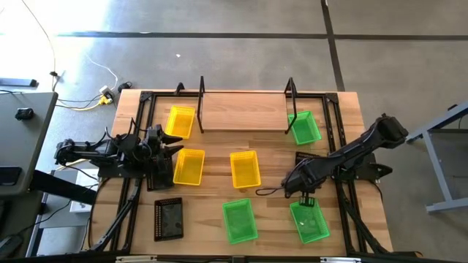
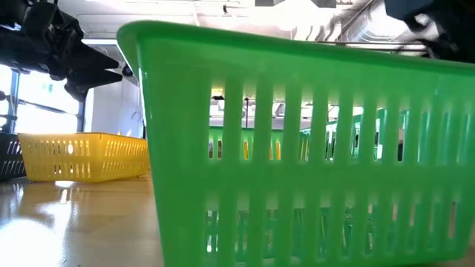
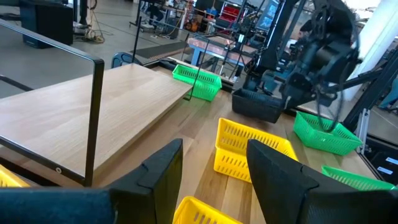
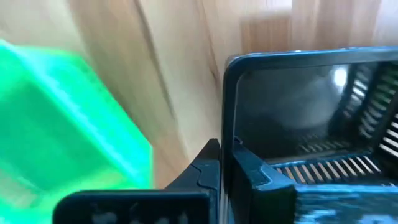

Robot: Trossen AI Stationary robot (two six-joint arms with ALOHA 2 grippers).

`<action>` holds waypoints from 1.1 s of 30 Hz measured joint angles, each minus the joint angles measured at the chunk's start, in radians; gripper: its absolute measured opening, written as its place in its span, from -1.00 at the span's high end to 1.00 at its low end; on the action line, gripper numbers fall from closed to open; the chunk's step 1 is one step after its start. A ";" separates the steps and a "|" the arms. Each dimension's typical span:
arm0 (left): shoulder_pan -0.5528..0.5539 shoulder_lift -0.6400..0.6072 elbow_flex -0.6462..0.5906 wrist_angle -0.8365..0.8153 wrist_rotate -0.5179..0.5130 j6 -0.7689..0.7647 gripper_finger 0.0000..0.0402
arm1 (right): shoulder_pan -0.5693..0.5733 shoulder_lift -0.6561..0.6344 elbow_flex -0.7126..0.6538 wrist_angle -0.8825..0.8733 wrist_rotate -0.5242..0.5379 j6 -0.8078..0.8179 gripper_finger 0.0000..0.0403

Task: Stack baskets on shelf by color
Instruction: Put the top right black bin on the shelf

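Broadest, the wooden table (image 1: 274,215); at its back middle, the shelf (image 1: 245,113), a pale wood board between thin black upright frames; scattered around it, slotted rectangular plastic baskets of like size; first yellow basket (image 1: 180,121) just beside the shelf's left end; second yellow basket (image 1: 189,166) and third yellow basket (image 1: 245,169) mid-table, near each other; back green basket (image 1: 303,127) against the shelf's right end; middle green basket (image 1: 239,220) and right green basket (image 1: 309,221) along the front; black basket (image 1: 168,218) front left; smallest, the pincers; right gripper (image 4: 222,149) pinched tight on the rim of a dark basket (image 4: 298,106), right side of the table, beside bright green plastic; left gripper (image 3: 214,152) partly open, holding nothing, hovering at the table's left near the yellow baskets.
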 joint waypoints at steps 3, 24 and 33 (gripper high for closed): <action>0.000 0.000 0.000 0.000 0.000 0.000 0.15 | 0.000 0.000 0.061 -0.010 0.021 0.029 0.99; 0.000 0.000 0.000 0.000 0.000 0.000 0.15 | -0.087 0.000 0.421 -0.022 0.238 -0.045 1.00; 0.000 0.000 0.000 0.000 0.000 0.000 0.15 | -0.209 0.000 0.519 -0.022 0.415 -0.265 1.00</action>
